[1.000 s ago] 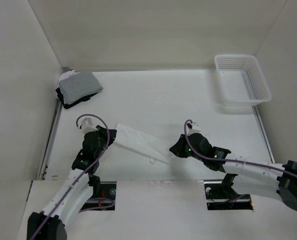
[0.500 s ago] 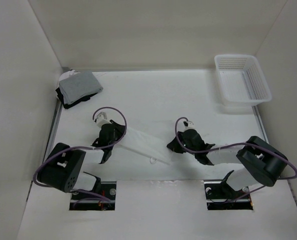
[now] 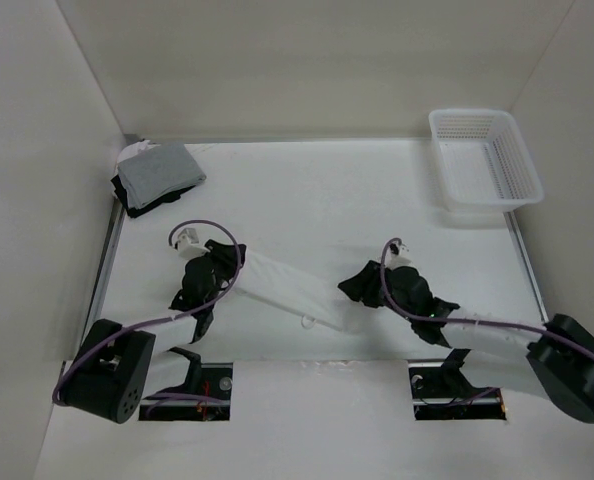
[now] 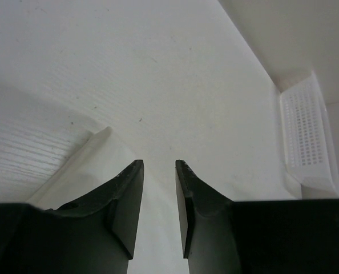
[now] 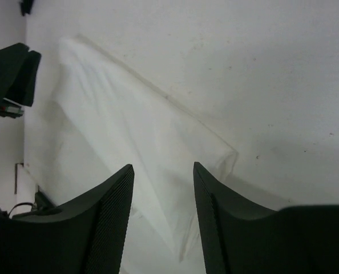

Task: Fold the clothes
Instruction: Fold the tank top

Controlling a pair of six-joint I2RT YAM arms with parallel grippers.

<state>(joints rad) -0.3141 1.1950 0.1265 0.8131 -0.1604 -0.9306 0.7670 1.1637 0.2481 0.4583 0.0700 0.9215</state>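
Clothes lie 10-to-4 o'clock across the tabletop, left fingers at 10, right fingers at 4, both spread, gripping nothing.

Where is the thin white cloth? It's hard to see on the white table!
In the top view, the thin white fabric garment lies as a strip at the near middle of the table, between the left gripper and the right gripper.

Both arms are built of white links and bulky black joint housings, each trailed by a looping purple cable, while the left hand and right hand are matte black with two tapered fingers.
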